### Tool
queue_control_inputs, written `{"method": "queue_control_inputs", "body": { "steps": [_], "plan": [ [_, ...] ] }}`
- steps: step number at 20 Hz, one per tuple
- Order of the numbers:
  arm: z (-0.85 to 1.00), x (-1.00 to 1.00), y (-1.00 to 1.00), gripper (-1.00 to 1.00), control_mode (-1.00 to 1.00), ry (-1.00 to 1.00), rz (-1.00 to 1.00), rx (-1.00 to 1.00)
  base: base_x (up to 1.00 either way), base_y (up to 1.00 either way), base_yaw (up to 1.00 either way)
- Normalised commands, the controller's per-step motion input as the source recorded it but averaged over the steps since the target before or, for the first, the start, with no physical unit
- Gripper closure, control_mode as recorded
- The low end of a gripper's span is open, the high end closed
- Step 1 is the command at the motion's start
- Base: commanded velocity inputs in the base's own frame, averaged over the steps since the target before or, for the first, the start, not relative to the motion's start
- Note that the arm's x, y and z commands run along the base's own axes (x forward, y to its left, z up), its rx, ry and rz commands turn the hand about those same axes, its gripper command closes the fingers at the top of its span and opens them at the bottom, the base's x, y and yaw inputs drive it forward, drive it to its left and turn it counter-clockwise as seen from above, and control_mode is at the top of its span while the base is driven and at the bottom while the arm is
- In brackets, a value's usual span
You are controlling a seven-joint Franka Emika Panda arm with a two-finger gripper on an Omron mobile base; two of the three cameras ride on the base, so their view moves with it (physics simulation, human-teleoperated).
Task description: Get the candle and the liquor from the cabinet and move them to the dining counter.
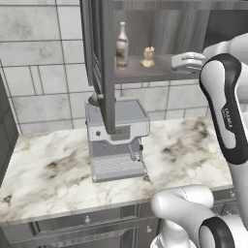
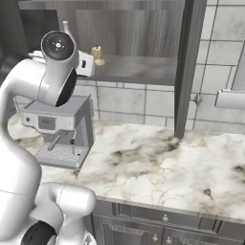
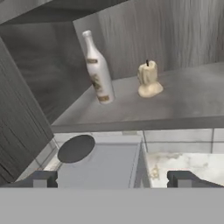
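On cabinet shelf (image 3: 183,103) | candle (image 3: 148,79): light, waxy, squat, grip its middle | bottle (image 3: 98,68): glass, slippery, tippy, grip body | claw (image 3: 113,178) spread apart, empty

Even, soft rendered light (slightly blurry), faint shadows

In your right base view the arm hides most of the liquor (image 2: 65,26); the label print is too blurred to read.

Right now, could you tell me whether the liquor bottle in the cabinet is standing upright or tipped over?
Upright. The bottle stands on its base on the cabinet shelf, neck pointing up, left of the candle and apart from it.
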Motion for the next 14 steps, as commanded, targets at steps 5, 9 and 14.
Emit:
{"method": "queue_control_inputs", "body": {
  "steps": [5,9,14],
  "plan": [
    [-0.1,0.42,0.0,-1.0,-1.0,-0.09,-0.08,-0.04,0.0,0.0,0.0],
    [-0.07,0.38,0.0,-1.0,-1.0,-0.09,-0.05,0.0,0.0,0.0,0.0],
    [-0.01,0.42,0.0,-1.0,-1.0,-0.03,-0.02,0.0,0.0,0.0,0.0]
  ]
}}
